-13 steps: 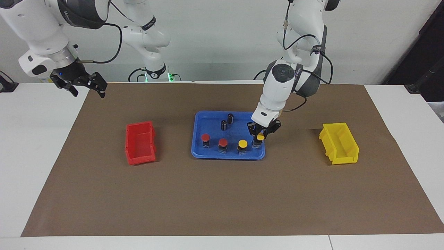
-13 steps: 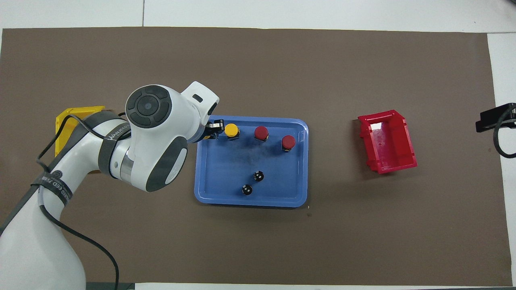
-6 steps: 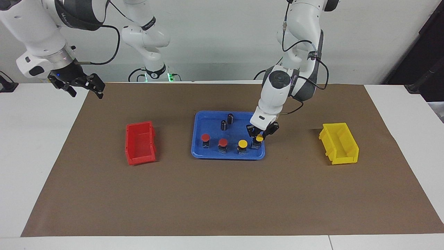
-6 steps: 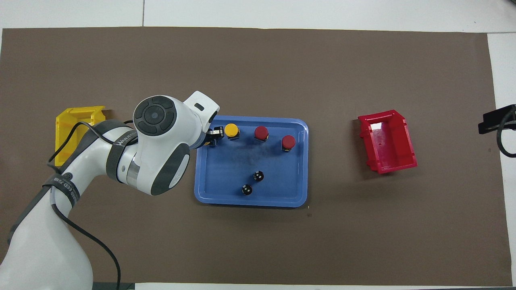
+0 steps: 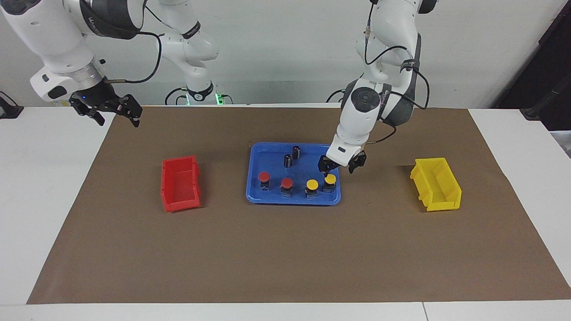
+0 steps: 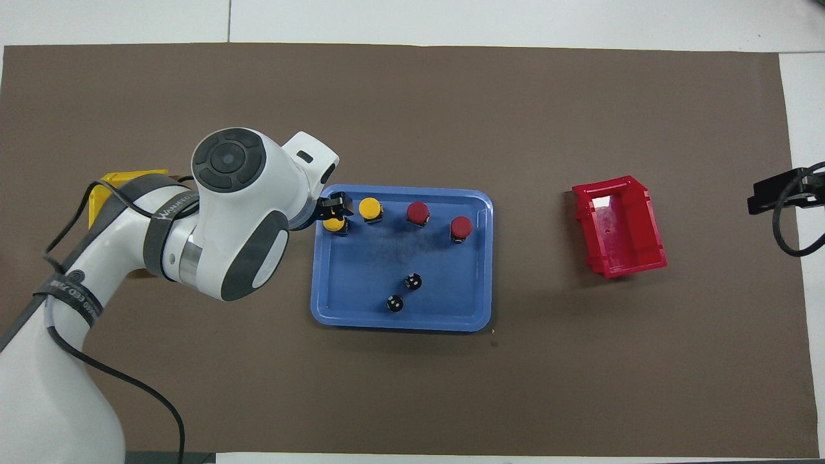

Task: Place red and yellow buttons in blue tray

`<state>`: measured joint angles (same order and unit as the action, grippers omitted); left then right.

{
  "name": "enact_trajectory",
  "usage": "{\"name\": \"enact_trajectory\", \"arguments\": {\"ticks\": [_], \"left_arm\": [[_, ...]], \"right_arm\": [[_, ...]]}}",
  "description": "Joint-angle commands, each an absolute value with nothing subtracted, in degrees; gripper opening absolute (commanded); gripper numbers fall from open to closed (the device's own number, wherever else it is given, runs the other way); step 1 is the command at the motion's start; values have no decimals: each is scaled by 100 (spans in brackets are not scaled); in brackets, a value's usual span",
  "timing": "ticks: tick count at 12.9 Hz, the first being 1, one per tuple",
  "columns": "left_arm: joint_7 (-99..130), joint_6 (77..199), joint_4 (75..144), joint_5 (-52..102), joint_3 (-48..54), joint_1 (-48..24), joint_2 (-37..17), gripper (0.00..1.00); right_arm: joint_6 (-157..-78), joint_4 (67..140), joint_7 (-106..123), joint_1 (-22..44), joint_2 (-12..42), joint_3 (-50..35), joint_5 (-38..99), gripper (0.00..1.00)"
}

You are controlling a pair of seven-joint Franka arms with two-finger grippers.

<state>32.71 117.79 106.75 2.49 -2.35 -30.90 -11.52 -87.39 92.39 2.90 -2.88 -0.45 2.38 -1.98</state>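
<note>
The blue tray [image 5: 292, 201] lies mid-table and also shows in the overhead view [image 6: 451, 290]. Two red buttons [image 5: 264, 177] [image 5: 286, 183] and two yellow buttons [image 5: 312, 184] [image 5: 330, 179] stand upright in a row along its edge farthest from the robots. In the overhead view the red ones are [image 6: 461, 227] [image 6: 417, 212] and the yellow ones [image 6: 370, 208] [image 6: 334, 223]. My left gripper [image 5: 340, 167] is open and empty, just above the end yellow button at the tray's corner, clear of it. My right gripper [image 5: 113, 111] is open and waits raised over the right arm's end of the table.
Two dark capless cylinders [image 5: 287, 160] [image 5: 296, 152] stand in the tray nearer the robots. A red bin [image 5: 179, 183] sits toward the right arm's end. A yellow bin [image 5: 436, 183] sits toward the left arm's end, mostly hidden under the left arm in the overhead view. Brown mat covers the table.
My left gripper let go of the end yellow button, which now stands in the tray. My right gripper shifted slightly.
</note>
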Motion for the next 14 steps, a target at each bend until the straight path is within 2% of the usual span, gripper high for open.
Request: {"name": "enact_trajectory", "arguments": {"ticks": [1, 3, 5, 9, 14], "left_arm": [[3086, 10815, 10189, 194, -299, -2551, -976, 100], [2280, 9892, 9522, 185, -316, -2207, -1002, 100], [1909, 9476, 9203, 62, -360, -1734, -871, 100], [635, 8887, 9202, 53, -378, -1074, -186, 100], [237, 8403, 9202, 44, -378, -888, 298, 100]], "right_arm": [[-8692, 9369, 255, -290, -176, 220, -176, 100], [-8692, 9369, 255, -299, -176, 220, -176, 100], [-8692, 9369, 255, -290, -176, 220, -176, 100], [-8692, 9369, 255, -299, -176, 220, -176, 100], [-8692, 9378, 255, -299, -176, 220, -176, 100]]}}
